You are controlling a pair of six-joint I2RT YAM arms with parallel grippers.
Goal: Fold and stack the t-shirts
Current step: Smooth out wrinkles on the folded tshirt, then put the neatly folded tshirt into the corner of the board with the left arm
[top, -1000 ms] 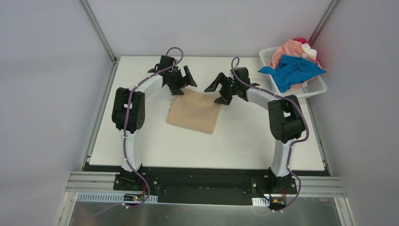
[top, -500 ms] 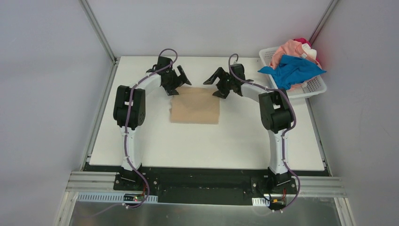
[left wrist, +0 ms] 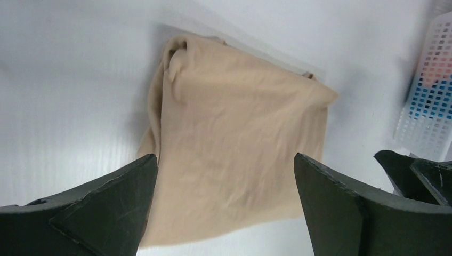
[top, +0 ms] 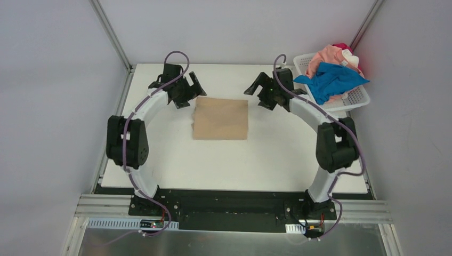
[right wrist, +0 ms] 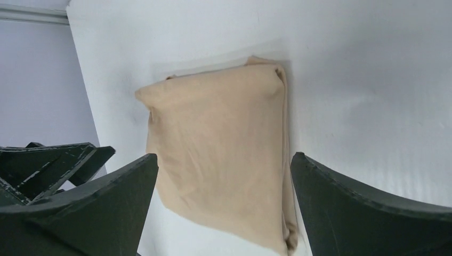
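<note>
A tan t-shirt [top: 220,118], folded into a neat rectangle, lies flat on the white table; it also shows in the left wrist view [left wrist: 234,144] and the right wrist view [right wrist: 221,149]. My left gripper [top: 191,88] is open and empty, above the table just beyond the shirt's far left corner. My right gripper [top: 257,87] is open and empty, beyond the shirt's far right corner. A bright blue t-shirt [top: 331,80], a salmon pink one [top: 326,57] and a bit of a red one [top: 341,47] lie piled in the basket.
A white lattice basket [top: 356,97] stands at the table's far right corner, partly over the edge; its wall shows in the left wrist view [left wrist: 426,96]. The white table [top: 240,160] is bordered by metal frame posts and grey walls.
Both grippers have drawn back and apart from the tan shirt, the left to the left, the right to the right. The shirt went from skewed to square and now lies still.
</note>
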